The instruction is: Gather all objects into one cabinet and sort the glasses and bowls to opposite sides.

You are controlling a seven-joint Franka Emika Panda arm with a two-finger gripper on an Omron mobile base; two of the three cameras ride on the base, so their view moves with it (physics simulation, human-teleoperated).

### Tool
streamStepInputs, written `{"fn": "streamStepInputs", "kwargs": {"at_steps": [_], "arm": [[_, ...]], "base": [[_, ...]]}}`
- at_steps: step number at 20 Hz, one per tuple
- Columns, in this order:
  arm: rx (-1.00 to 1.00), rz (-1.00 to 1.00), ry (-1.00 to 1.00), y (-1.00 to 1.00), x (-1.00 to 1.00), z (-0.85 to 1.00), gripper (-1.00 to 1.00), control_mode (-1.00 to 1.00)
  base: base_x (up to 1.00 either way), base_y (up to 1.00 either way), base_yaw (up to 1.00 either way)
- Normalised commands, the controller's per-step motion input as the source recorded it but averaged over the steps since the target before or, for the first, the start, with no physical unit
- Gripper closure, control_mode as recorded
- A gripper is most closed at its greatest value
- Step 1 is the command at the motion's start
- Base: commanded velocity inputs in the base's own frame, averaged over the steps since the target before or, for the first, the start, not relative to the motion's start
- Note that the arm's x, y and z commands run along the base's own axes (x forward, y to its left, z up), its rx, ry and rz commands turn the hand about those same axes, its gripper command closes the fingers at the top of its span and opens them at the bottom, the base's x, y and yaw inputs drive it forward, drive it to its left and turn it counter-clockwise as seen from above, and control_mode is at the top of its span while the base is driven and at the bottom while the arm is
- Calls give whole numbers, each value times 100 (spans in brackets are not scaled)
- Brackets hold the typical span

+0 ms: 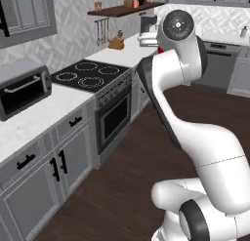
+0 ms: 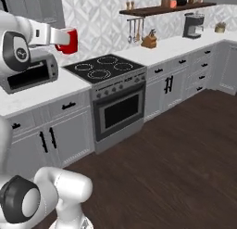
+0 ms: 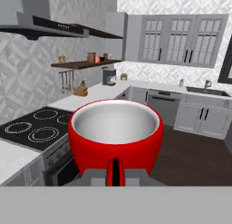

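My gripper [image 2: 61,40] is shut on the handle of a red mug [image 2: 70,41] and holds it in the air above the counter, between the toaster oven and the stove. In the hand view the red mug [image 3: 115,132] sits close in front, its pale inside facing up and its handle between the fingers [image 3: 115,171]. A sliver of the mug [image 1: 160,50] peeks out behind my arm. A grey wall cabinet [image 1: 27,15] hangs above the toaster oven, door closed. A small orange glass [image 2: 174,3] stands on the far wooden shelf. The bowls are out of view.
A toaster oven [image 2: 32,75] stands on the white counter [image 2: 51,91] left of the black stove [image 2: 104,68]. Farther along are a knife block [image 2: 149,40], a coffee machine [image 2: 192,25] and a wooden shelf [image 2: 162,10] with a brown canister. Dark wood floor lies open on the right.
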Motion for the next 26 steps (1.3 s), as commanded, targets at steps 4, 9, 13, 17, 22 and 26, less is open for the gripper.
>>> {"fn": "streamStepInputs", "kwargs": {"at_steps": [4,9,13,17,22,26], "arm": [[0,0,0,0,0,0,100,100],[0,0,0,0,0,0,100,100],[0,0,0,0,0,0,100,100],[0,0,0,0,0,0,100,100],[0,0,0,0,0,0,100,100],[0,0,0,0,0,0,100,100]], "base": [[100,-100,9],[100,-100,1],[100,-100,-8],[100,-97,-7],[100,-96,0],[100,-98,1]]}}
